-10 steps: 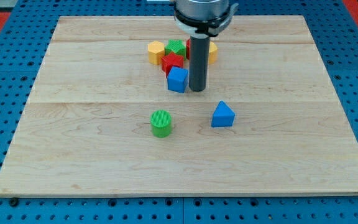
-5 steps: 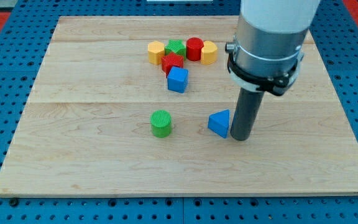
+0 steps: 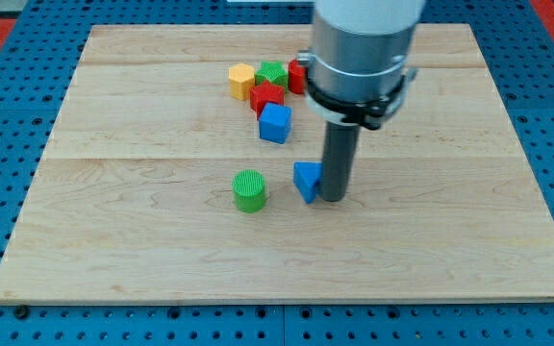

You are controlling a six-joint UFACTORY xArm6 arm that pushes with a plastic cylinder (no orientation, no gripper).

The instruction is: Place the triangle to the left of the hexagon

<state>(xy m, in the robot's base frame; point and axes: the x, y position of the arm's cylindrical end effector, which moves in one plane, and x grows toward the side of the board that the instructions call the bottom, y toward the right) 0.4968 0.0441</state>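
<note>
The blue triangle (image 3: 307, 181) lies near the middle of the wooden board (image 3: 113, 211). My tip (image 3: 334, 198) touches the triangle's right side. The yellow hexagon (image 3: 241, 80) sits at the view's top, at the left end of a cluster of blocks, well above and left of the triangle. The arm's grey body hides the right part of that cluster.
A green cylinder (image 3: 249, 190) stands just left of the triangle. A blue cube (image 3: 275, 123), a red star-like block (image 3: 266, 97), a green block (image 3: 273, 73) and a red block (image 3: 296, 75), partly hidden, are by the hexagon.
My tip swung from beside the blue cube down to the triangle's right side, then pushed the triangle leftward, closer to the green cylinder.
</note>
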